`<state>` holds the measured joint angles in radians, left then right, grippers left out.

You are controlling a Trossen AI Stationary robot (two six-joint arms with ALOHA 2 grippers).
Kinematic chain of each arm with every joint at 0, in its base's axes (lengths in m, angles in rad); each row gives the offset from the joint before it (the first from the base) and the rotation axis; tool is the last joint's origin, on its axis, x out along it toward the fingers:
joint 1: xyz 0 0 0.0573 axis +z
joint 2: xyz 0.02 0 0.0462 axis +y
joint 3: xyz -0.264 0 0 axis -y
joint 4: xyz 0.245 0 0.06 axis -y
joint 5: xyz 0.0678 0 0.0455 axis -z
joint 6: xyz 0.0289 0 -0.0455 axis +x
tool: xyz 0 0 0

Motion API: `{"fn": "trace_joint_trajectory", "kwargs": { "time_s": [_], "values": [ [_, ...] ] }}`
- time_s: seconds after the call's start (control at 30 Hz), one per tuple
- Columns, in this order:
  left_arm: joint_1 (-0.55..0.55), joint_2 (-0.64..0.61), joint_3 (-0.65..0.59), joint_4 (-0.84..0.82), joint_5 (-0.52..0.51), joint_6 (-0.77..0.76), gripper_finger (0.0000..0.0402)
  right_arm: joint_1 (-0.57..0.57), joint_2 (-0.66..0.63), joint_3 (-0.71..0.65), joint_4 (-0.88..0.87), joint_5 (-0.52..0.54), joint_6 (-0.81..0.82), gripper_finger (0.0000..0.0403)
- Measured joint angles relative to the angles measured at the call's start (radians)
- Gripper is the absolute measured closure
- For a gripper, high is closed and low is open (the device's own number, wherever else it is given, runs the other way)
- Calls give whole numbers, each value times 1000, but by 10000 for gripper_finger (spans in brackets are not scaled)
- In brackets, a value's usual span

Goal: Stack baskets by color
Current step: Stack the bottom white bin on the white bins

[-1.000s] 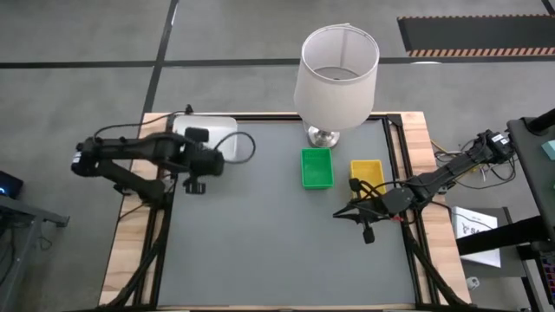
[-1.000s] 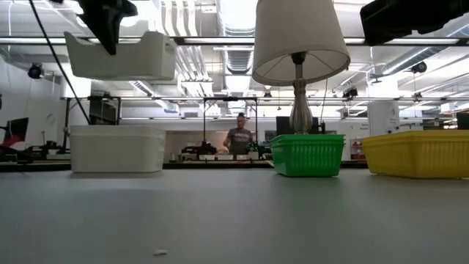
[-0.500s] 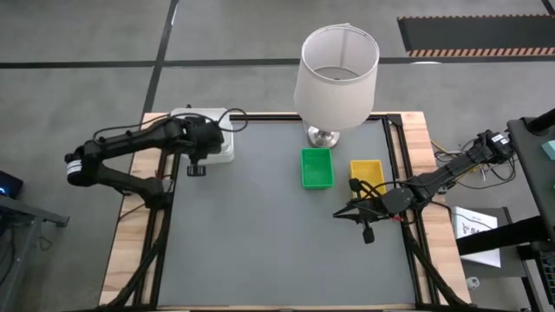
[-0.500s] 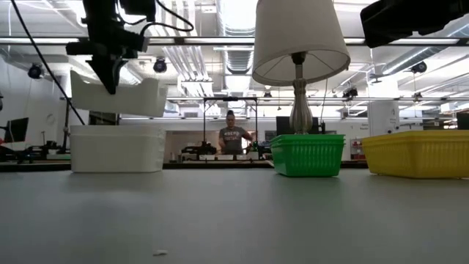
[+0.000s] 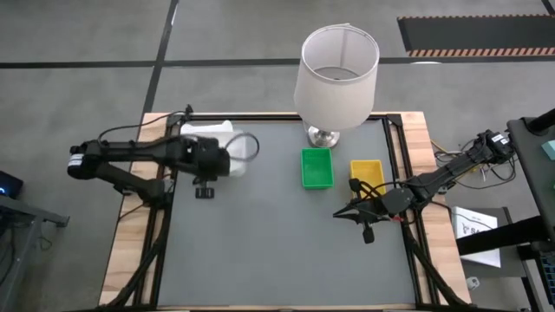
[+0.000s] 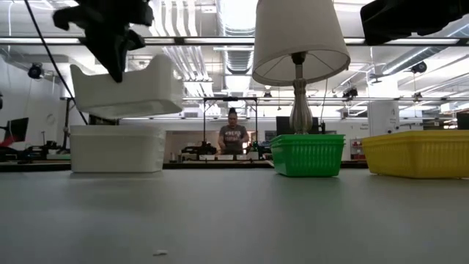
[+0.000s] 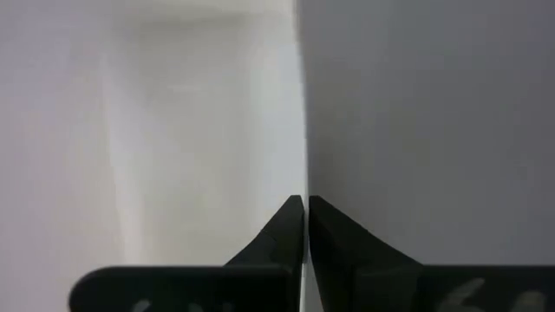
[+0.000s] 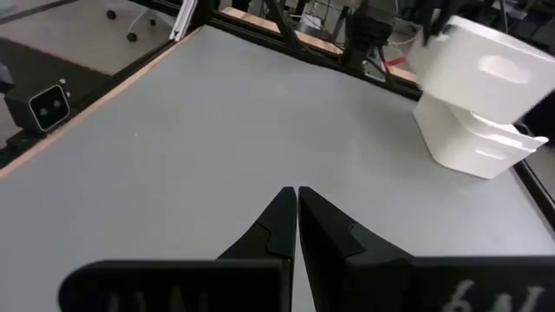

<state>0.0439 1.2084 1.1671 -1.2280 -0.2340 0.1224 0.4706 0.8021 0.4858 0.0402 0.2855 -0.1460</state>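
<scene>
Left end effector (image 6: 110, 51) clamping lifted white basket (image 6: 128, 88) (tilted), right arm (image 5: 416, 189) low

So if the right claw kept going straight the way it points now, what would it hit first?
Probably nothing soon: the shut right claw points over bare grey table. The white baskets sit off to one side of that line, though depth is hard to judge.

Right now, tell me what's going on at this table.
The left hand is shut on the rim of a white basket, holding it tilted in the air above the white stack at the table's far left corner. A green basket and a yellow basket sit side by side near the lamp. The right hand waits shut and empty over the table's right side.
</scene>
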Motion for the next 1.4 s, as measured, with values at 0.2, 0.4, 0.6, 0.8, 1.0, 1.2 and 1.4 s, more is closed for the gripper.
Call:
{"fn": "trace_joint_trajectory", "kwargs": {
  "time_s": [0.2,0.4,0.6,0.8,1.0,1.2,1.4],
  "values": [
    [-188,61,-3,94,-1,-155,401,0,0,0,0,3,-12,394],
    [-337,191,-10,184,0,-291,401,0,-1,0,-1,3,-25,394],
    [-459,343,-10,183,56,-327,401,0,-1,0,-3,3,-21,394],
    [-509,417,-10,195,110,-352,402,0,-1,0,-4,3,-19,394],
    [-509,422,-11,200,109,-371,401,0,-1,0,-5,2,-8,394],
    [-509,422,-11,199,109,-381,364,0,-1,0,-5,2,-3,394],
    [-509,417,8,190,113,-407,310,0,-1,0,-5,2,6,394]
  ]
}}
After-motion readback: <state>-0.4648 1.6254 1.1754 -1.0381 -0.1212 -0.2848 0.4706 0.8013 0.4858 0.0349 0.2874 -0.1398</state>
